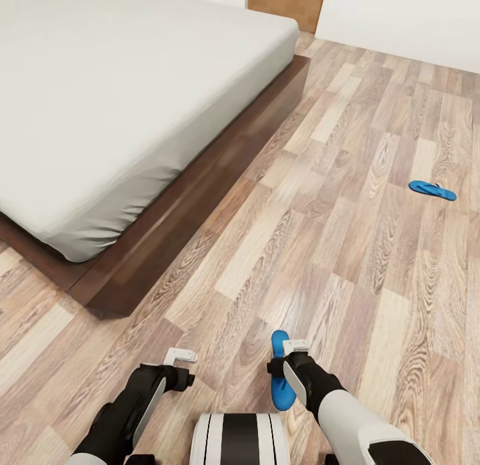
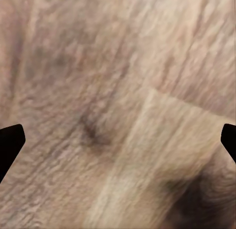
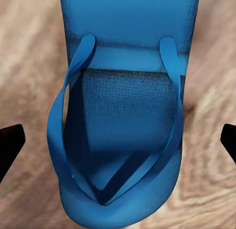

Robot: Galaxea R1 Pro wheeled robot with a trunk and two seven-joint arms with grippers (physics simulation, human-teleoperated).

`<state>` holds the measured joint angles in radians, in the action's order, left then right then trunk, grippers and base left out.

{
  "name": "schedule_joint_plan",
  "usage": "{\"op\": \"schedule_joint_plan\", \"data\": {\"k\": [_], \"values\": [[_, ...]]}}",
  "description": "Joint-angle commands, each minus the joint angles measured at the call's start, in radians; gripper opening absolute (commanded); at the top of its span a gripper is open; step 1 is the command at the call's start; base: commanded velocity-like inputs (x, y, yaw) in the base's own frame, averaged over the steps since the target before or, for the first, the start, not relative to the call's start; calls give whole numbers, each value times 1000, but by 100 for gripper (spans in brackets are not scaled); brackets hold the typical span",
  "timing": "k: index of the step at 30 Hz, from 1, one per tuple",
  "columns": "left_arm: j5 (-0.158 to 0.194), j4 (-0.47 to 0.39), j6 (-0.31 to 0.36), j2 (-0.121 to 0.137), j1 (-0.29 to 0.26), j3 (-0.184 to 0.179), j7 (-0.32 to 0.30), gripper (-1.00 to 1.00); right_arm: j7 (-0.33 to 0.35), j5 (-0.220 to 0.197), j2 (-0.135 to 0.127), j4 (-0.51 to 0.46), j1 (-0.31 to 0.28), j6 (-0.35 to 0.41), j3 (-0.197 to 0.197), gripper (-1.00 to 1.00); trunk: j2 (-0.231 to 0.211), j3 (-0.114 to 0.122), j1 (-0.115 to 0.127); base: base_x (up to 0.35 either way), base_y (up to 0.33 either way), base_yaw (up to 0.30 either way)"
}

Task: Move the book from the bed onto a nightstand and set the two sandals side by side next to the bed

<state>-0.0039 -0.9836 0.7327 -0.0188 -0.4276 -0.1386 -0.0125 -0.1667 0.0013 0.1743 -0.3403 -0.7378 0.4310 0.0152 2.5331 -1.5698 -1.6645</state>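
Note:
One blue sandal (image 1: 281, 378) lies on the wood floor close in front of me, partly under my right gripper (image 1: 296, 348). In the right wrist view this sandal (image 3: 120, 116) shows strap side up, between the wide-apart fingertips (image 3: 10, 140) of the open right gripper, which is not closed on it. The second sandal (image 1: 433, 190) lies far off to the right on the floor. The bed (image 1: 127, 98) with its grey mattress stands at the left. My left gripper (image 1: 181, 356) hangs open over bare floor (image 2: 118, 116). The book and the nightstand are out of view.
The bed's dark wooden frame (image 1: 220, 178) runs diagonally, with its corner near my left arm. Wood-plank floor (image 1: 333, 218) stretches between the bed and the far sandal. A white wall (image 1: 400, 18) and a tan door (image 1: 287, 2) close the back.

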Motion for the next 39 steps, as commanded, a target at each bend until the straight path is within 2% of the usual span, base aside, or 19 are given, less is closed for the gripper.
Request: {"op": "schedule_joint_plan", "data": {"k": [1, 7, 21, 28, 39], "values": [[-1, -1, 5, 0, 0, -1, -1, 100, -4, 0, 0, -2, 0, 7, 2, 100, 0, -4, 0, 0, 0, 0], [-1, -1, 5, 0, 0, -2, -1, 100, -4, -1, 0, -2, -2, 11, 2, 100, 2, -28, -3, 0, 0, 0], [0, -1, 5, 0, 0, -2, -1, 100, -4, -2, 0, -1, -3, 12, 2, 100, 2, -28, -3, 0, 0, 0], [0, -1, 5, 0, 0, -3, -1, 100, -4, -2, 0, -1, -3, 12, 2, 100, 3, -55, -6, 0, 0, 0], [-1, -1, 5, 0, 0, -3, -1, 100, -3, -3, 0, 0, -3, 12, 2, 100, 3, -55, -6, 0, 0, 0]]}}
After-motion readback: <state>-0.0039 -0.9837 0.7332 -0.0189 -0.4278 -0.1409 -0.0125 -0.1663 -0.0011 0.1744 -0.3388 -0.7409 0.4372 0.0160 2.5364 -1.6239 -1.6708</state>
